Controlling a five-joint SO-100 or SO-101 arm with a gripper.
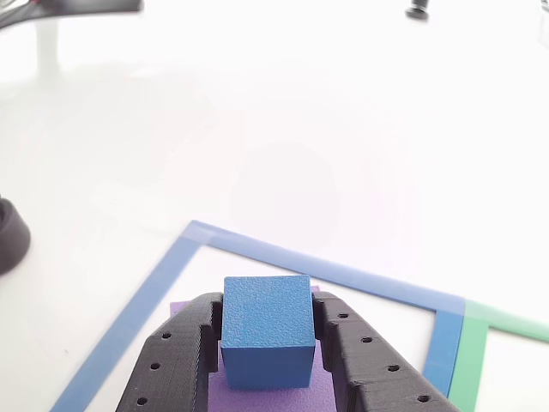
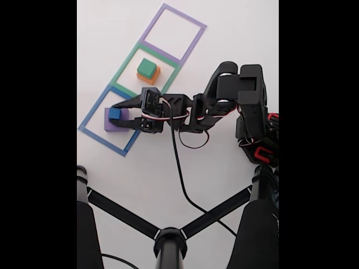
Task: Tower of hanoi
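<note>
Two black fingers (image 1: 184, 360) fill the bottom of my other view, pinching the blue block (image 1: 266, 330) from either side, so the gripper (image 1: 268, 343) is clamped on it. I see the blue block resting over the purple block (image 1: 322, 390), whose flat top shows beneath and around it. Both sit inside the blue square outline (image 1: 326, 266), and just past its right corner the green outline (image 1: 493, 326) begins.

From the fixed view, I read the same arrangement: the gripper (image 2: 119, 115) reaches left from the arm (image 2: 224, 101) and closes around the blue block (image 2: 114, 114), which sits on the purple block (image 2: 110, 125) in the blue outline (image 2: 92, 131), the nearest of the three squares to the bottom of that view. Farther up, in the green outline (image 2: 128, 64), I see the green block (image 2: 146, 68) stacked on the orange block (image 2: 151, 77), well apart from the gripper. Beyond that lies the purple outline (image 2: 190, 22). A black cable (image 2: 179, 168) trails from the arm down across the white table (image 2: 224, 28) toward a black stand (image 2: 169, 242) at the bottom edge.
</note>
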